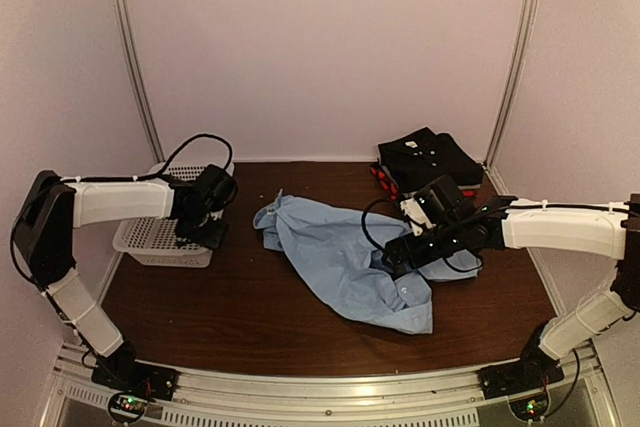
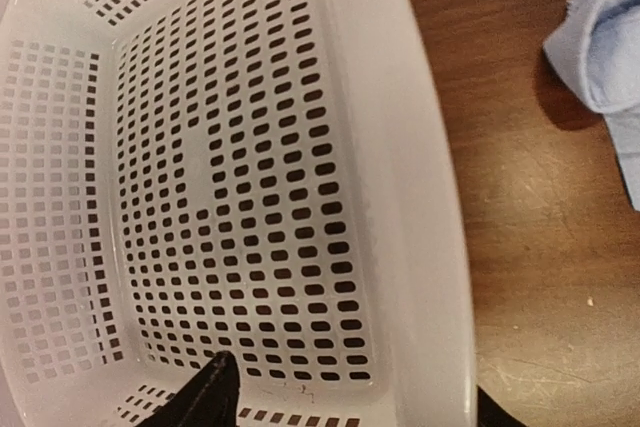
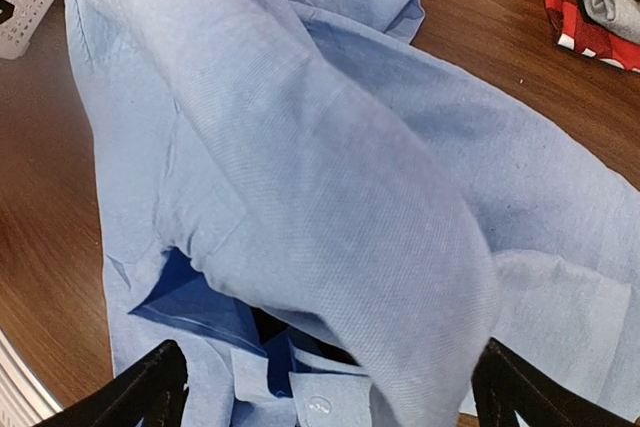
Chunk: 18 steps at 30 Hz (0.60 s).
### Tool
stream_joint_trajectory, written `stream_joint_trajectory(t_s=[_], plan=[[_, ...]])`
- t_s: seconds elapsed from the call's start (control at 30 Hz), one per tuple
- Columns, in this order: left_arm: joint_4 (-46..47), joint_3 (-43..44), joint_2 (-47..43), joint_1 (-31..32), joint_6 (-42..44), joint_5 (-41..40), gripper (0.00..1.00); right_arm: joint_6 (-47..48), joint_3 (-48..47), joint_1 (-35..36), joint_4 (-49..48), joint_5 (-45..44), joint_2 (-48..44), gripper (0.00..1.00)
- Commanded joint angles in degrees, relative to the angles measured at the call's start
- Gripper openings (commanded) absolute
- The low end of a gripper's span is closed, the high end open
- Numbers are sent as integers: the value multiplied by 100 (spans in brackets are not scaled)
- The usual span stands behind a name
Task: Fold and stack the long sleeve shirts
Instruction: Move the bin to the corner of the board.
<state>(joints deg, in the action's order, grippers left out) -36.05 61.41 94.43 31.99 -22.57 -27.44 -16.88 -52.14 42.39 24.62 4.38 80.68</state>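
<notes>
Thing to fold: the crumpled light blue collared button-up cloth shirt lies mid-counter, its long axis running from far-left to near-right.
Right hand: my right hand hovers directly over that shirt's right half, fingers spread wide and gripping nothing. Blue cloth fills the wrist view beneath it.
Left hand: my left hand sits over the white plastic mesh basket, well apart from the blue cloth. Its fingers are parted with the rim between them in the wrist view, and nothing is clamped that I can see.
Nearer arm: the right, I judge.
Stack: a folded black shirt on top, with a grey shirt and a red-plaid shirt under it, at the far right, just beyond the right hand.
Materials: limp, creased woven cotton with a white button by the placket, a rigid perforated basket, and a smooth dark wood-grain counter.
</notes>
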Motion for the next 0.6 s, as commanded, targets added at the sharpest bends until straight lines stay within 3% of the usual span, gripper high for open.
stream_joint_trajectory(t_s=[0.0,0.2,0.33,0.43,0.57], plan=[[-213,143,122,-638,204,-357,65,-147,-112,28,210,-379,-143,100],[-264,314,78,-1222,36,-310,77,-291,-99,16,574,-1064,-190,100],[197,236,-230,-1157,266,611,82,-206,-95,13,512,-1083,-31,98],[529,165,-645,-806,374,717,85,-160,-94,15,465,-1009,107,93],[1347,-109,-1323,150,674,926,88,-114,-119,15,520,-910,178,84]])
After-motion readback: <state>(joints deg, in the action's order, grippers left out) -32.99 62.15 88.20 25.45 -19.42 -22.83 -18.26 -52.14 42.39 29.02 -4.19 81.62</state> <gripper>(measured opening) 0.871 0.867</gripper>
